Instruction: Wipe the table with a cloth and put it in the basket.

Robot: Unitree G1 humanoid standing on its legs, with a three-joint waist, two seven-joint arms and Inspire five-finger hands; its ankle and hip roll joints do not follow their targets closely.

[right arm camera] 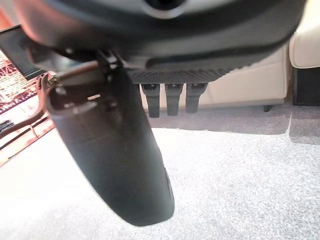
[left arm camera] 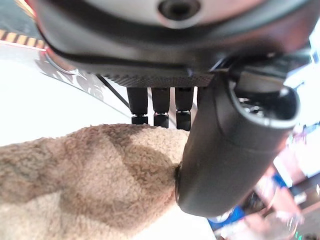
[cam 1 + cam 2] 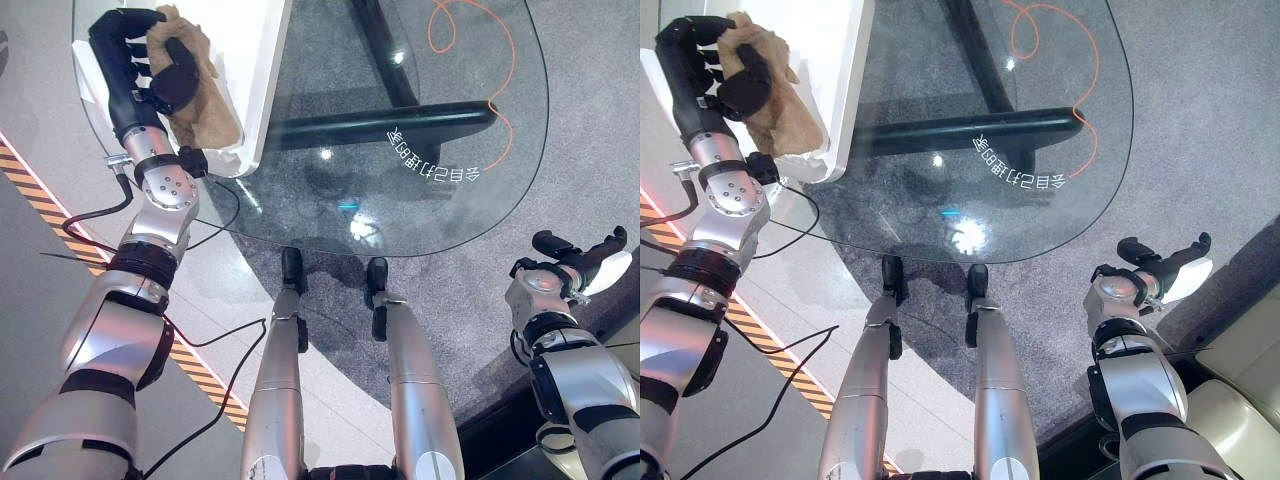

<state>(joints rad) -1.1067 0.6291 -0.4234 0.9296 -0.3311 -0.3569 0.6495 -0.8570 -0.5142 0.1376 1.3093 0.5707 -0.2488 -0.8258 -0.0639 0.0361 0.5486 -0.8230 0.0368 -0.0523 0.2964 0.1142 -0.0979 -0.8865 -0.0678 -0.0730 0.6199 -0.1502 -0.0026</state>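
Cloth [image 3: 195, 75] clamped in left hand [image 3: 140, 65] fingers (right hand [image 3: 580, 262] fingers relaxed) over basket [image 3: 255, 70].

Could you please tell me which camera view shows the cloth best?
The left eye view: the whole tan cloth shows in the left hand, over the white basket. The right eye view shows the same; the left wrist view shows its pile beside the thumb.
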